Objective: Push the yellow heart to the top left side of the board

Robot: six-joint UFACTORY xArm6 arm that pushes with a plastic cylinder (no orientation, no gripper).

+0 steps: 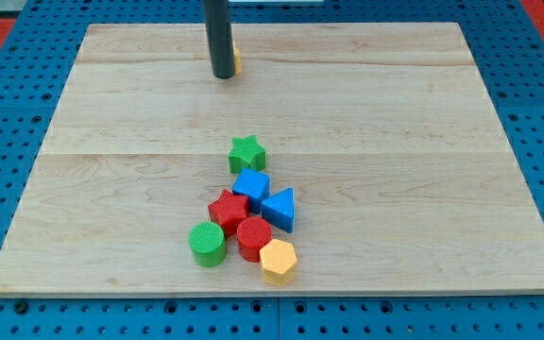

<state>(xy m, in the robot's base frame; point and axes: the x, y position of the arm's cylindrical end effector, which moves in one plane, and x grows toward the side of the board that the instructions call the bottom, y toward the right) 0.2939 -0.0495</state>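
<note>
A yellow block [237, 59], the yellow heart by the task though its shape is hidden, peeks out just right of my rod near the board's top, a little left of centre. Only a thin sliver of it shows. My tip [223, 75] rests on the board touching or just beside the block's near side.
A cluster sits at the board's lower middle: green star [246, 152], blue cube [251, 186], blue triangle [280, 210], red star [227, 208], red cylinder [253, 236], green cylinder [207, 243], yellow hexagon [278, 260]. The wooden board [111, 142] lies on a blue pegboard.
</note>
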